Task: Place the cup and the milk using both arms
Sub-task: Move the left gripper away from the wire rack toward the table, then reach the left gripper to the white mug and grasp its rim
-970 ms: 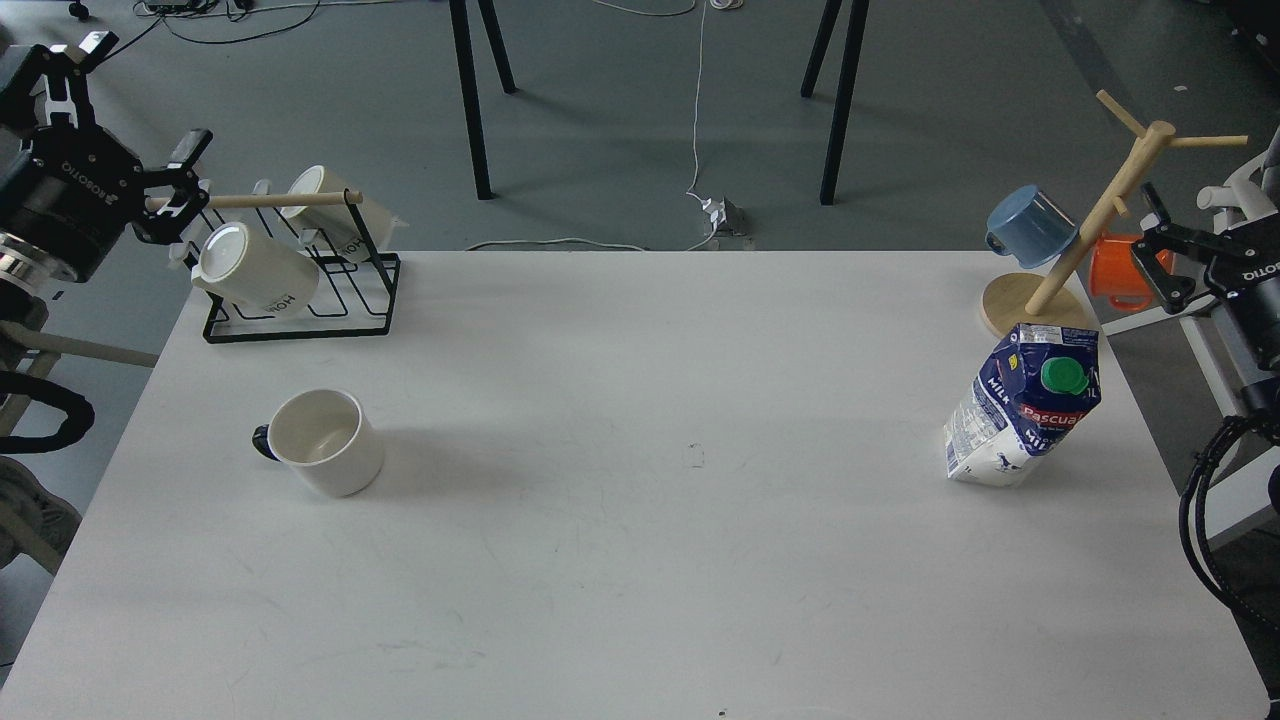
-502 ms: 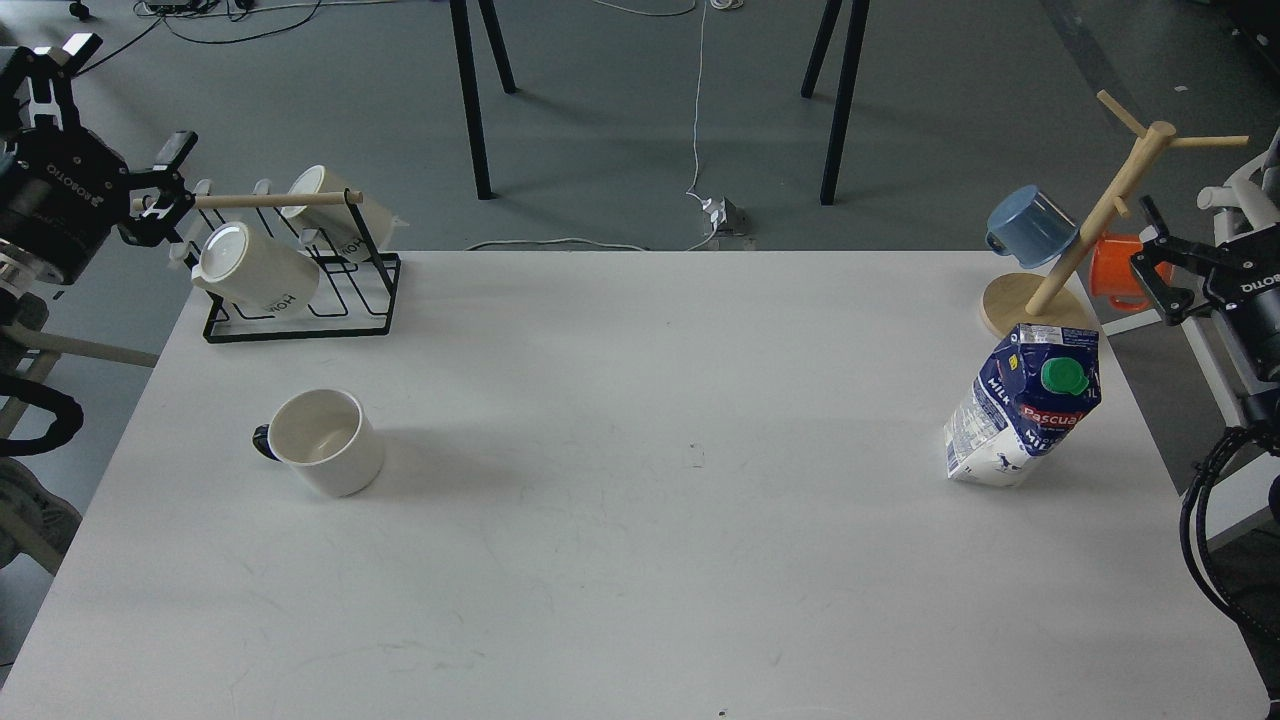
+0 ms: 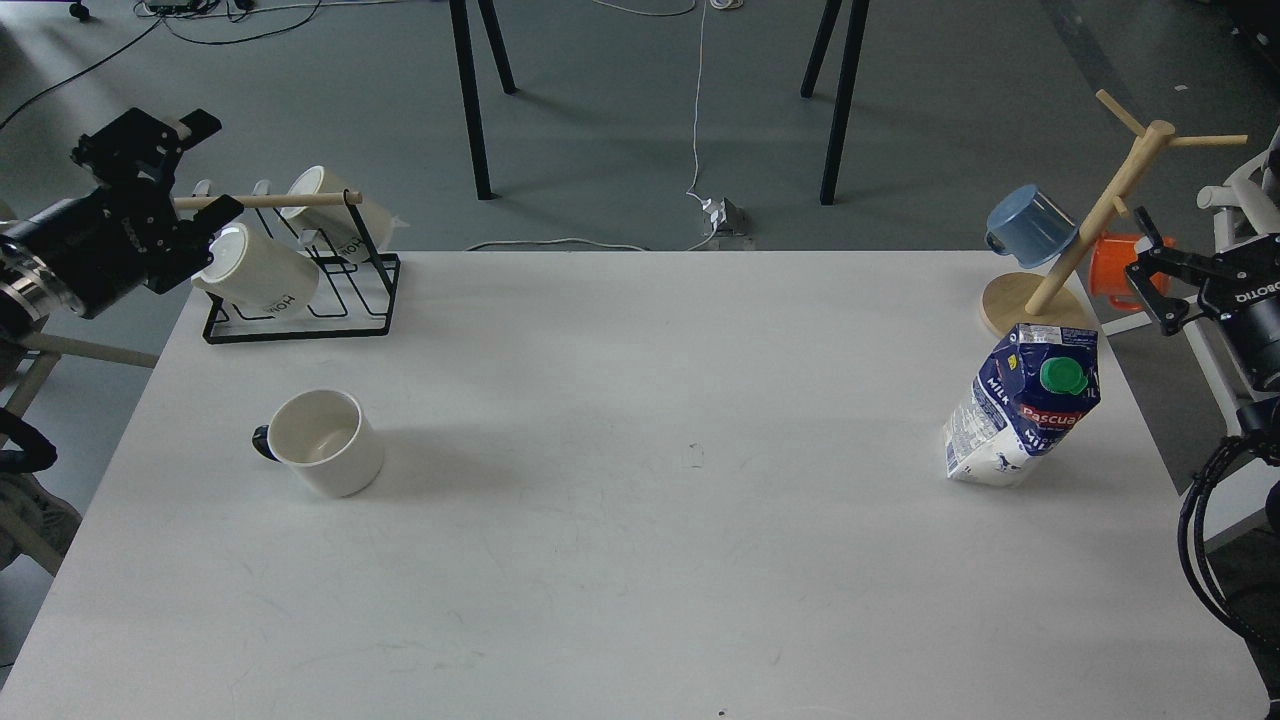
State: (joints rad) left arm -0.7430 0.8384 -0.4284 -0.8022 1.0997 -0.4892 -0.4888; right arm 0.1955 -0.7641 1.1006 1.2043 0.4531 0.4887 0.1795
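The cup (image 3: 326,442), a plain white mug with a black handle on its left, stands upright on the left part of the white table (image 3: 640,560). The milk (image 3: 1022,404), a blue and white carton with a green cap, stands upright near the right edge. My left gripper (image 3: 205,165) is open and empty off the table's back left corner, by the mug rack and far behind the cup. My right gripper (image 3: 1150,275) is open and empty beyond the right edge, behind and to the right of the milk.
A black wire rack (image 3: 300,300) with a wooden bar holds two lettered white mugs (image 3: 255,275) at the back left. A wooden mug tree (image 3: 1090,225) with a blue mug (image 3: 1030,225) and an orange mug (image 3: 1110,270) stands at the back right corner.
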